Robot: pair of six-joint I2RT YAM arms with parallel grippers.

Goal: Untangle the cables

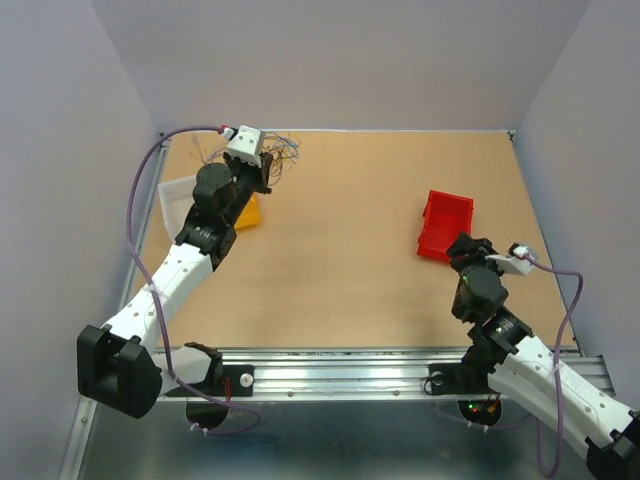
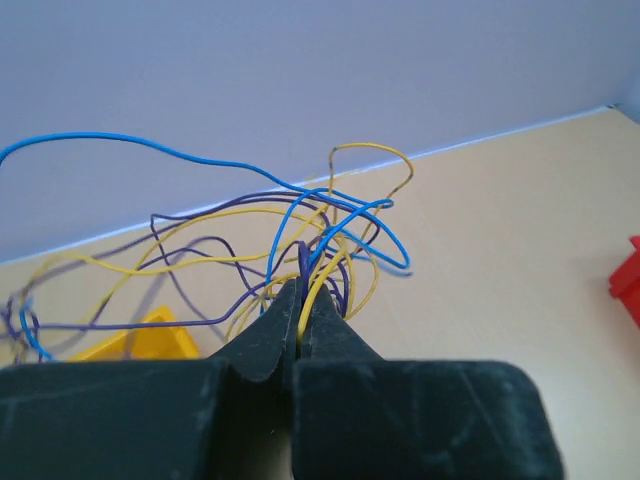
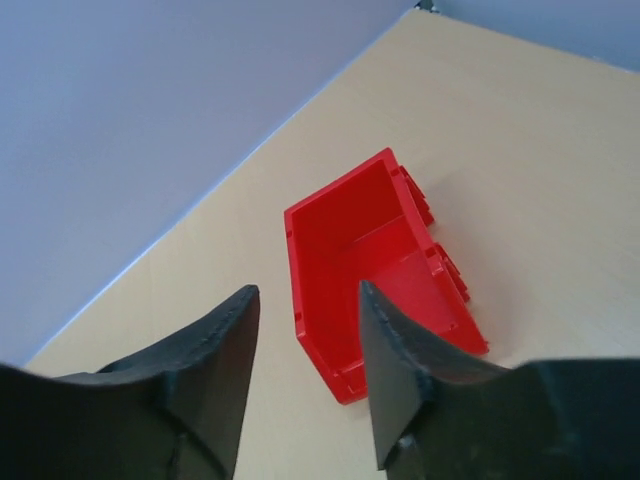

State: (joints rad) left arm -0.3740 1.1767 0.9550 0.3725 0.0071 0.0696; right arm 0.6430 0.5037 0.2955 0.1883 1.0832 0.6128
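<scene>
The cables (image 2: pixel 300 215) are a loose bunch of thin blue, purple and yellow wires, looping above the far left of the table. From above, the cables (image 1: pixel 283 150) show as fine strands near the back wall. My left gripper (image 2: pixel 302 290) is shut on a few strands, a yellow and a purple one pinched between its tips. Seen from the top, the left gripper (image 1: pixel 263 172) is raised at the back left corner. My right gripper (image 3: pixel 305 290) stands open with nothing between its fingers, just in front of the red bin. The right gripper (image 1: pixel 460 250) is far from the cables.
A red bin (image 1: pixel 445 225) lies on the right side of the table, and the red bin (image 3: pixel 370 260) is empty, its open side facing my right gripper. A yellow bin (image 1: pixel 248 212) and a white tray (image 1: pixel 175 195) sit under the left arm. Grey walls close three sides.
</scene>
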